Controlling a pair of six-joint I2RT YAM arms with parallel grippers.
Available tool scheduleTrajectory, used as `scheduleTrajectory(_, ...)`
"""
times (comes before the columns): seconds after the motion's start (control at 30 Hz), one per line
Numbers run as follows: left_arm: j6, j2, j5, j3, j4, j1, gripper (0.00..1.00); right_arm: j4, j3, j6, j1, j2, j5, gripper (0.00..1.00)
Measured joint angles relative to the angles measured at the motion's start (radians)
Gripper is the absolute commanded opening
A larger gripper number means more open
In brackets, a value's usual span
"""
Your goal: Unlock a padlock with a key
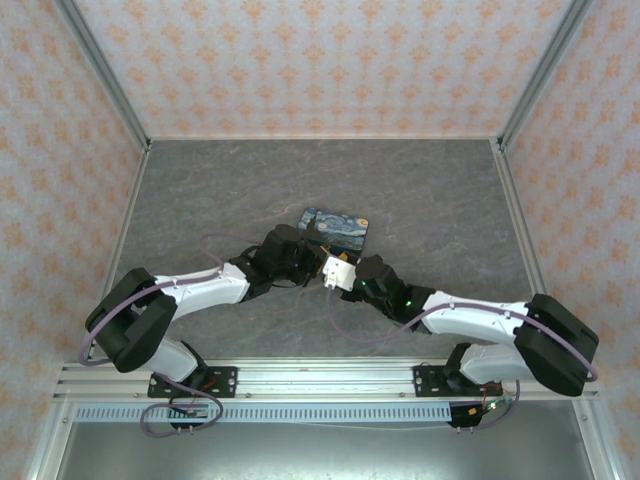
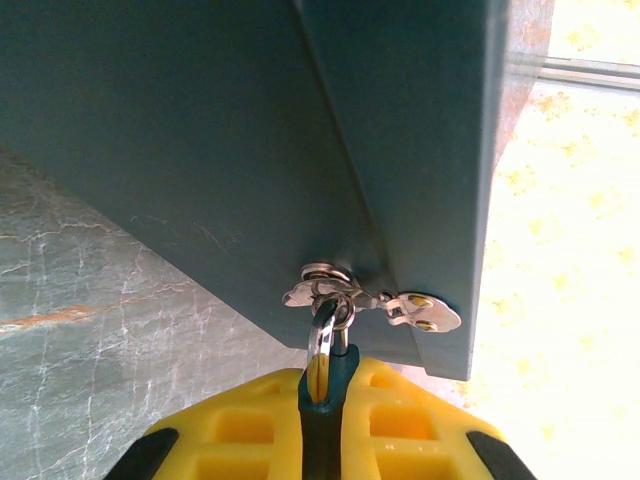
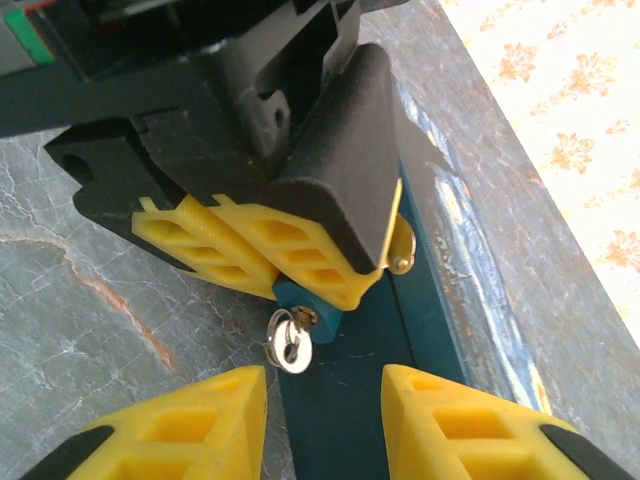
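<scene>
The left end effector (image 2: 325,388) is clamped on the padlock (image 2: 325,425), which is mostly hidden between its fingers. The padlock's shackle (image 2: 320,345) meets the tin (image 2: 200,150) at its hasp (image 2: 405,308). The right end effector (image 3: 325,400) hovers near it, fingers apart and empty.

padlock (image 3: 302,300) on tin (image 1: 338,226) (near side), table (image 1: 430,200) beneath
</scene>
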Motion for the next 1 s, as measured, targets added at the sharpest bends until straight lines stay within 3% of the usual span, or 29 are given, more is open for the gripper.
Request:
scheduleTrajectory(0.27,0.000,0.013,0.000,0.002,-0.001,0.000,0.00,0.018,0.003,0.001,0.012,0.053,0.001,0.35)
scheduleTrajectory(0.57,0.000,0.013,0.000,0.002,-0.001,0.000,0.00,0.044,0.014,0.012,0.013,0.060,0.001,0.19)
scheduleTrajectory(1.0,-0.008,0.015,-0.013,0.002,0.000,-0.001,0.00,0.086,0.021,0.022,0.018,0.105,0.022,0.07)
